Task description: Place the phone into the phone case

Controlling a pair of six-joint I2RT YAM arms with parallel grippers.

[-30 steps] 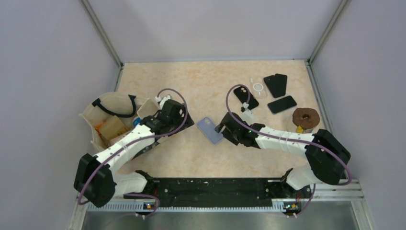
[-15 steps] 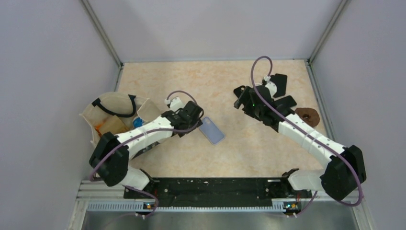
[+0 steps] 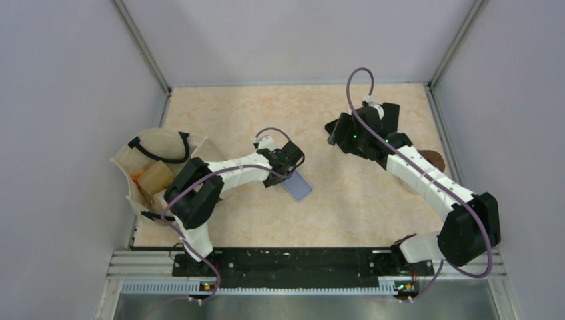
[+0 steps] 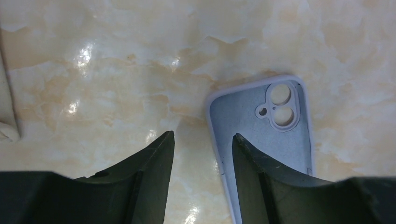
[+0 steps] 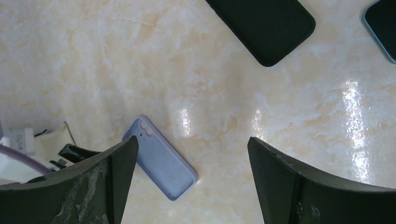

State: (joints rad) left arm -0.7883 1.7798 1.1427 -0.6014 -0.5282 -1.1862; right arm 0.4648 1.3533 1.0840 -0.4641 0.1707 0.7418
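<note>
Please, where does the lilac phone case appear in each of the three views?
Top external: phone case at centre, partly under the left pincer.
Left wrist: right of centre, lower part hidden by the pincer.
Right wrist: lower left of centre.
Shared landmark: marbled beige table.

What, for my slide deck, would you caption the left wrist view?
Open left gripper straddling the long edge of an empty lavender phone case, inside up, on the marbled table.

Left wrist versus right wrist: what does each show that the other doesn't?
Left wrist only: a close-up of the empty inside of the phone case, with the open left gripper straddling one long edge. Right wrist only: the case's whole outline, a black phone-shaped item and a teal-edged one at the top, framed by the open right gripper. Both: the lavender case on the marbled table.
</note>
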